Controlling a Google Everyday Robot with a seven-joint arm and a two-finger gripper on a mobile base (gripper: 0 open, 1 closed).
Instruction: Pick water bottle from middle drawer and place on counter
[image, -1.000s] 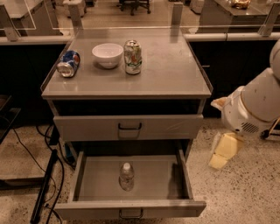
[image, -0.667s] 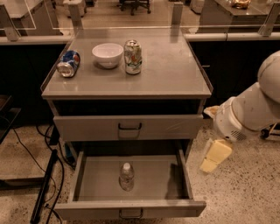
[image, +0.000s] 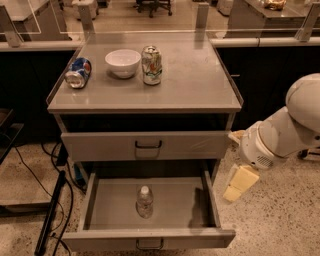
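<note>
The water bottle, clear with a white cap, stands upright in the middle of the open middle drawer, which is pulled out at the bottom of the cabinet. The counter is the grey top of the cabinet. My gripper, pale yellow, hangs from the white arm just outside the drawer's right wall, to the right of the bottle and a little above the drawer's rim. It holds nothing that I can see.
On the counter's left part lie a blue can on its side, a white bowl and an upright green-and-white can. A closed drawer with a dark handle sits above the open one. Cables lie on the floor at the left.
My arm and gripper have moved left and slightly down, closer to the right side of the open drawer. The bottle and the counter items have not moved.
</note>
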